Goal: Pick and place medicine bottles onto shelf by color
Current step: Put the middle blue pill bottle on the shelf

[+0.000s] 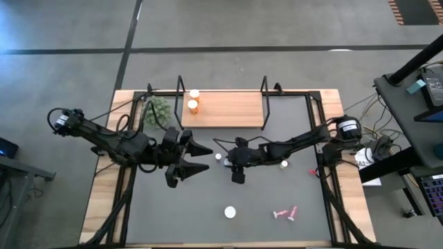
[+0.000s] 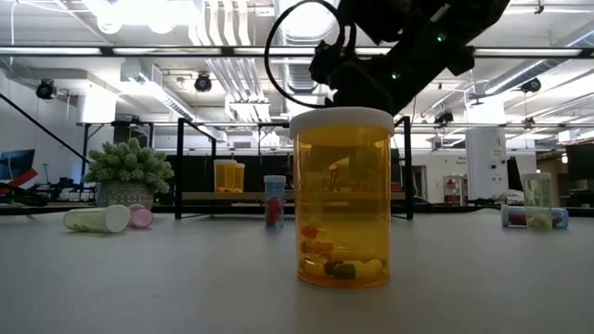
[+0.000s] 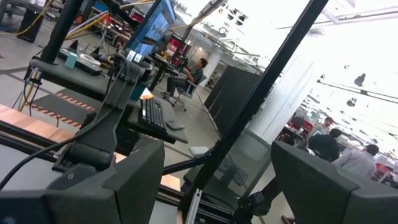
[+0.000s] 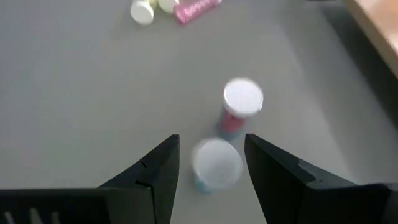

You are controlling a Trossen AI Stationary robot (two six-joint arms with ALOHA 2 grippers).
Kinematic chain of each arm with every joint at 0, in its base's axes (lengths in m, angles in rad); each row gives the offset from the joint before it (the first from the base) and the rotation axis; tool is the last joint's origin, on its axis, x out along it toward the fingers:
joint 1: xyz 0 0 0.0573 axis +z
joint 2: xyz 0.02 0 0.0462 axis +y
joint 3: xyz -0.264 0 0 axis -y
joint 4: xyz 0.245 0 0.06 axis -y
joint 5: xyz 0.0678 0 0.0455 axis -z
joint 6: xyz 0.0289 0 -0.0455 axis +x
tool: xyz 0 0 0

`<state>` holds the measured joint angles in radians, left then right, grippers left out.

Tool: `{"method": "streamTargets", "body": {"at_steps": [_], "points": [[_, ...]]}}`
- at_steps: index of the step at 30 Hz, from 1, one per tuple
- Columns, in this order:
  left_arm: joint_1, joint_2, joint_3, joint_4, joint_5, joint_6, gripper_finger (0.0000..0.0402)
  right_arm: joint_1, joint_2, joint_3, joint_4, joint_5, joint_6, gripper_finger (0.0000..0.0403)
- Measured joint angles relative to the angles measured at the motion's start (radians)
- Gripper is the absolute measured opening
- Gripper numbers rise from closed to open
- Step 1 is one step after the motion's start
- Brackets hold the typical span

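On mat front, orange bottle (image 2: 342, 197), white cap, pills inside

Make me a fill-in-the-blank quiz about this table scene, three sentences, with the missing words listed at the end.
1. The two bottles already standing on the shelf have bodies coloured ____.
2. In the right wrist view, a white-capped bottle stands between the open fingers of the ____ gripper.
3. The pink bottles near the table's front edge are lying on their ____.

Missing words: orange; right; sides
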<state>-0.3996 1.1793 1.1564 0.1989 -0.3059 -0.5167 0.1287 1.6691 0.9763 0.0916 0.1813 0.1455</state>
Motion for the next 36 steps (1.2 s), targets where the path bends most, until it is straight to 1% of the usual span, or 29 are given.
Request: {"method": "streamTargets", "body": {"at_steps": [10, 23, 36], "points": [[0.000, 0.000, 0.000, 0.000, 0.000, 0.000, 0.0279, 0.000, -0.008, 0.000, -0.005, 0.003, 0.002, 0.0171], [-0.001, 0.000, 0.000, -0.001, 0.000, 0.000, 0.0279, 0.000, 0.078, -0.002, 0.004, 0.004, 0.041, 0.0171], [0.000, 0.000, -0.001, -0.008, 0.000, 0.000, 0.0279, 0.000, 0.072, 0.000, 0.025, 0.003, 0.066, 0.0171]]}}
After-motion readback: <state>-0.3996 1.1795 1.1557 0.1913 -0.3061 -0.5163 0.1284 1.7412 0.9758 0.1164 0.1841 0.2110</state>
